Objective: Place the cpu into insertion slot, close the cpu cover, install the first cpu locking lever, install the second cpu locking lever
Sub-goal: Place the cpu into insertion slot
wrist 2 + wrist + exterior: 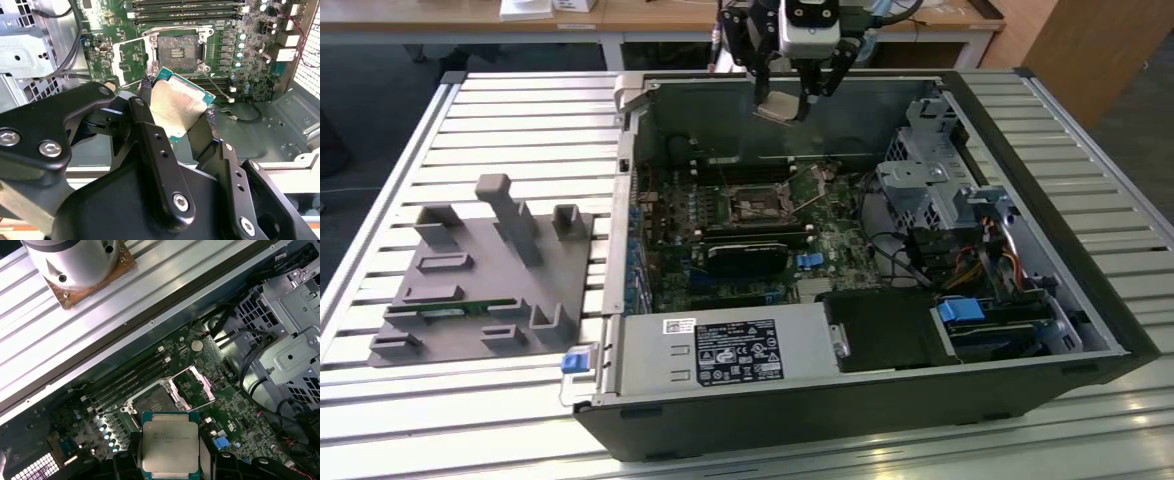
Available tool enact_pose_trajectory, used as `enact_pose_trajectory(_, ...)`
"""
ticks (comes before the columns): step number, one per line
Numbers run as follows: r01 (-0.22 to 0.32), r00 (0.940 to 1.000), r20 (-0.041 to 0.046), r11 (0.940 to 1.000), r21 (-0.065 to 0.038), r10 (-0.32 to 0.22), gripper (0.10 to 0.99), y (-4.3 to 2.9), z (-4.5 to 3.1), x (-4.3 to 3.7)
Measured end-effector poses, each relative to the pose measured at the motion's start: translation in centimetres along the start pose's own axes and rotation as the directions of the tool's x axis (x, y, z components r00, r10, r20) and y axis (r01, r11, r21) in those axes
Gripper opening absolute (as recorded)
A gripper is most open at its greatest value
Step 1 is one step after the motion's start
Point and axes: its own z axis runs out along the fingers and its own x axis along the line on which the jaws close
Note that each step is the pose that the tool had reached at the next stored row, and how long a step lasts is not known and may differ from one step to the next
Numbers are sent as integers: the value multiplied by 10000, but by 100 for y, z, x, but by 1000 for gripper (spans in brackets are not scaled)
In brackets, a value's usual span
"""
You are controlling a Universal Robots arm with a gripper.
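While the fingers [144, 89] cover two edges of the cpu [177, 107], they're clearly clamped tight on it. The gripper [781, 103] points straight down, with the insertion slot [757, 205] uncovered well beneath the fingertips.

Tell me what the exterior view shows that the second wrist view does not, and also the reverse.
The exterior view adds the grey fixture tray on the slatted table and the power supply in the case. The second wrist view adds the cpu cover, swung open beside the insertion slot. Both show the gripper shut on the cpu, and the slot empty.
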Motion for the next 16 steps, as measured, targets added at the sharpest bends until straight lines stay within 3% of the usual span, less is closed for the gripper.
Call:
enact_pose_trajectory(3,-71,10000,6,10000,-2,71,541,-4,4,6)
enact_pose_trajectory(7,-657,9978,55,9978,-14,657,541,-5,14,7)
enact_pose_trajectory(16,-1716,9851,141,9852,-46,1716,541,-6,37,8)
